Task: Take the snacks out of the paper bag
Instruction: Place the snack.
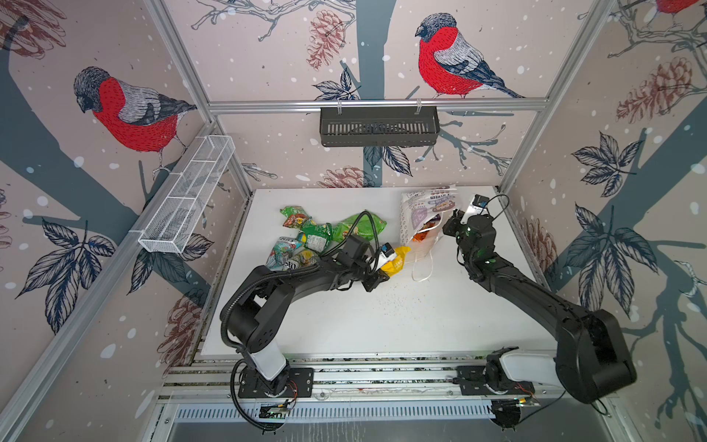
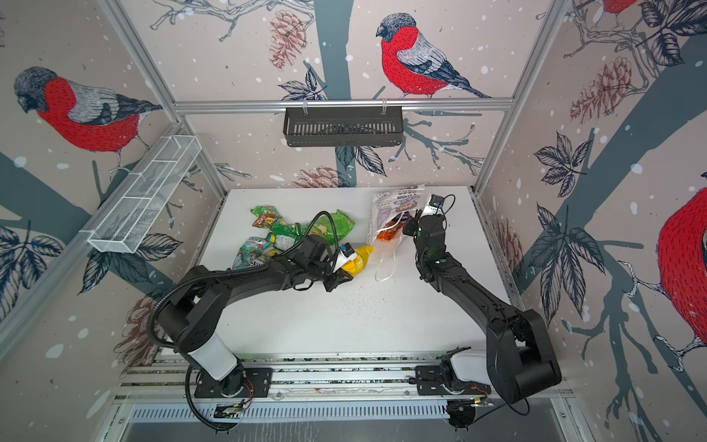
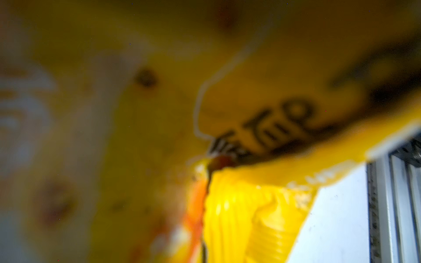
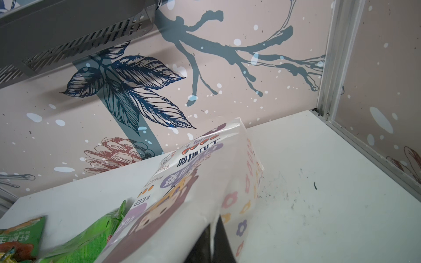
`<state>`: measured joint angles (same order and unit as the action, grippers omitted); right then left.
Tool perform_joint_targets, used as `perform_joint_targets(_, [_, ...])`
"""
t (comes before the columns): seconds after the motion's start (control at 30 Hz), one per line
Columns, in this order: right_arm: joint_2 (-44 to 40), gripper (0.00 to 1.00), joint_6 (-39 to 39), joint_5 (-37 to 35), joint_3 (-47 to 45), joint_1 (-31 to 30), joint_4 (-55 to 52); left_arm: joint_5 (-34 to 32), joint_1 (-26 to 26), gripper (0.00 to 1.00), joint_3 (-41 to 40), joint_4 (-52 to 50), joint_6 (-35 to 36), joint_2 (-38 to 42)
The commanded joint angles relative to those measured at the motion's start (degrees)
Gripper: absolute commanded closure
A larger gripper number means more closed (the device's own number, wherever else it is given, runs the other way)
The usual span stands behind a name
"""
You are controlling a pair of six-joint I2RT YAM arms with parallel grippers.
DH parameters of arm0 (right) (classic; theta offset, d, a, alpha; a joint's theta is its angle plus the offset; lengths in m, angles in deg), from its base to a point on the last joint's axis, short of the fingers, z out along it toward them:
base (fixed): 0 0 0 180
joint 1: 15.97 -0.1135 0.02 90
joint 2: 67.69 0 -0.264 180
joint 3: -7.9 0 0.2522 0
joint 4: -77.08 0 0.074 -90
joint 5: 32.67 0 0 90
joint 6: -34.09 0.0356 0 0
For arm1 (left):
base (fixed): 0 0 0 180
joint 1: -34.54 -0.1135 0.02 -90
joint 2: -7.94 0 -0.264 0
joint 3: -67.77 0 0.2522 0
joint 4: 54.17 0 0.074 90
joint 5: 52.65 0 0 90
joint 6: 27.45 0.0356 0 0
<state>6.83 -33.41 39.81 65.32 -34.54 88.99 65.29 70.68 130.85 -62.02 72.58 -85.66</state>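
White tabletop (image 1: 382, 329): scatter of dark specks (image 1: 399, 302) mid-front, seen in both top views. The right wrist view shows dark scuffs (image 4: 282, 193) on it near the far right corner. Black slotted basket (image 1: 378, 126) hooked on the rear aluminium crossbar (image 1: 267, 106). White wire-mesh basket (image 1: 187, 195), split into compartments, hangs on the left wall rail. Walls carry bullfinch wallpaper (image 1: 130, 111) with pine cones, leaves and branches. Slotted grille (image 1: 344, 414) sits below the front edge.
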Motion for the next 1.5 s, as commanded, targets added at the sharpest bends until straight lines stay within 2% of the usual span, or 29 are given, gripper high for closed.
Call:
perform_joint_targets(0.0, [-0.6,1.00,0.7,-0.6,-0.5,0.2,1.4,-4.3,-1.4,1.00,-4.0,12.7,-5.4,4.9])
perform_joint_targets(0.2, [-1.2,1.00,2.2,0.2,-1.9,0.2,0.8,-19.6,-1.7,1.00,-9.5,19.6,-9.6,10.9])
perform_joint_targets(0.5, [-4.4,1.00,2.8,0.1,-4.9,0.0,0.0,-29.6,-3.0,1.00,-10.0,20.7,-16.6,15.5])
perform_joint_targets(0.67, [-6.9,1.00,2.9,0.4,-6.9,0.0,-0.2,-36.3,-5.0,1.00,-8.6,17.5,-19.6,15.6])
perform_joint_targets(0.97, [-9.9,1.00,2.8,1.9,-9.4,-0.3,-0.5,-39.5,-10.8,1.00,-6.7,12.0,-26.7,11.9])
perform_joint_targets(1.1, [-10.3,1.00,2.9,2.0,-10.2,-0.7,-0.3,-38.3,-12.7,1.00,-6.0,11.1,-28.4,10.5])
perform_joint_targets(1.47, [-10.0,1.00,3.5,2.6,-11.6,-1.8,0.0,-38.2,-14.8,0.98,-3.0,8.3,-29.2,6.2])
